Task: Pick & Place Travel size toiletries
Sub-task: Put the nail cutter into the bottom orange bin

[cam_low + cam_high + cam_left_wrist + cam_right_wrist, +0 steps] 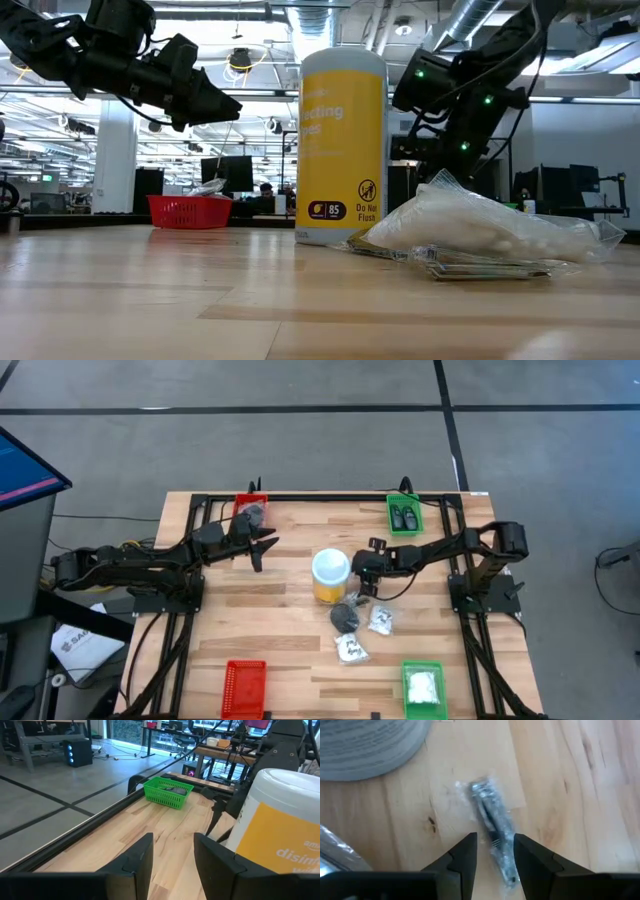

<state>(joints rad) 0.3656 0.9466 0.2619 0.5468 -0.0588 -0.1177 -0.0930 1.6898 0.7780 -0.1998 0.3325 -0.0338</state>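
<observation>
My right gripper [360,578] is open just right of the yellow jar [330,575] and points down. In the right wrist view its fingers [466,854] stand on either side of a thin silvery piece in clear wrap [487,810] that lies flat on the wood. A black roundish piece [345,618] and two clear packets [380,621] [351,650] lie nearer the front. One packet [480,230] fills the low view's right. My left gripper [262,546] is open and empty, in the air by the far red tray [250,508].
The far green tray [404,515] holds small dark bottles. The near green tray [423,688] holds a white packet. A near red tray [244,686] stands at the front left. The far red tray holds dark pieces. The yellow jar [280,835] stands upright mid-table.
</observation>
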